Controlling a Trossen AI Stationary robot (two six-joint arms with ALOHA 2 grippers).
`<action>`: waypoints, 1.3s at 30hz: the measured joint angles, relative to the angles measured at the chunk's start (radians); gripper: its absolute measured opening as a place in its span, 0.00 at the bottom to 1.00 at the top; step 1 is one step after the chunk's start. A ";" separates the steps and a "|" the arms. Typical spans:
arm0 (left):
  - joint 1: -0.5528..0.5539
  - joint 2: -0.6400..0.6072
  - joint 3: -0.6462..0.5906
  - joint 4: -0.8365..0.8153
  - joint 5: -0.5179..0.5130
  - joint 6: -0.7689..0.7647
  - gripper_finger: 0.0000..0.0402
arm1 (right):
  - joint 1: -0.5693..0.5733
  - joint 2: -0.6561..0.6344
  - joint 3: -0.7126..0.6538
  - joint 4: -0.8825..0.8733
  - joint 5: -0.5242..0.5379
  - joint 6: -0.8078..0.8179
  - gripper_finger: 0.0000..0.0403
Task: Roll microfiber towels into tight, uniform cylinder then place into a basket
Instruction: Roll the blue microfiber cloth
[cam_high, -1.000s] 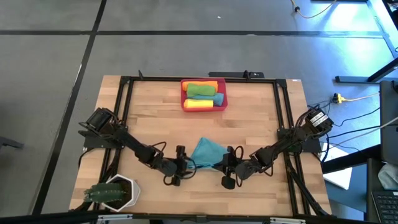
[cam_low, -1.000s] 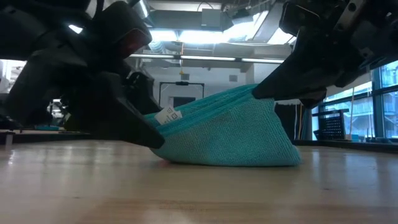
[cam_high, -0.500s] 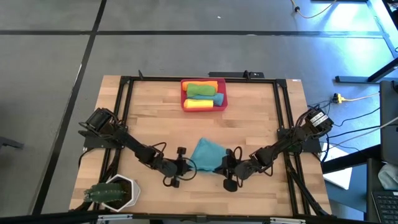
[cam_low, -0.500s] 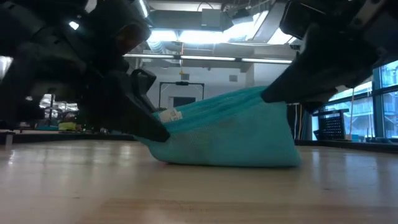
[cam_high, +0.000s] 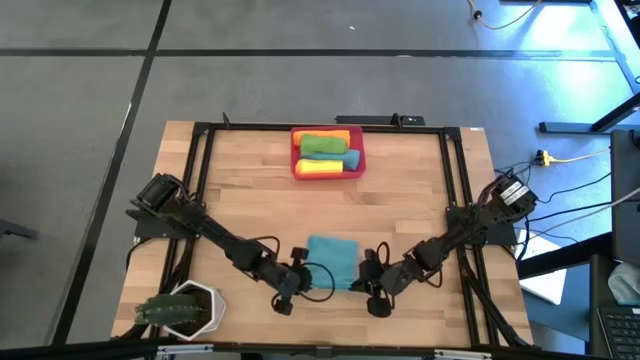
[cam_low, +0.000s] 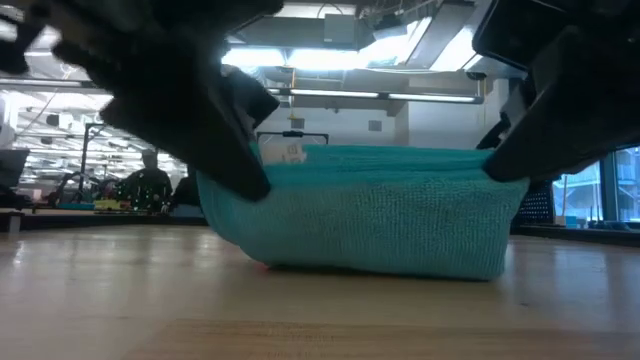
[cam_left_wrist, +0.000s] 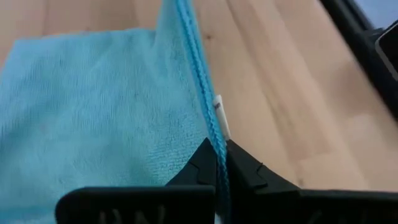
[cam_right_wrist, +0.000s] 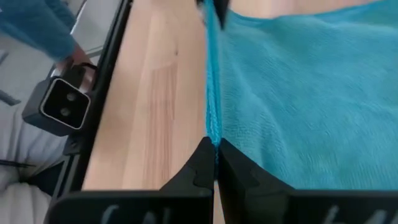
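While the basket (cam_high: 328, 153) holds orange, green and yellow rolls, both grippers' fingers pinch the teal towel (cam_high: 331, 259).

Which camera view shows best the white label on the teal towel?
The left wrist view: the label sits on the teal towel edge, just past the left gripper, whose jaws are shut on that edge. The low view shows it small, partly behind the arm. The high and right wrist views do not show it.
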 joint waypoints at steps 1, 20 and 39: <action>-0.004 0.000 0.013 -0.018 0.000 -0.006 0.00 | 0.005 0.000 0.000 -0.008 0.013 0.011 0.02; 0.097 0.000 -0.066 -0.015 0.012 -0.058 0.00 | -0.071 0.030 0.000 -0.134 0.194 0.134 0.01; 0.121 -0.001 -0.105 0.065 -0.046 0.003 0.22 | -0.102 0.084 0.000 -0.143 0.122 0.158 0.01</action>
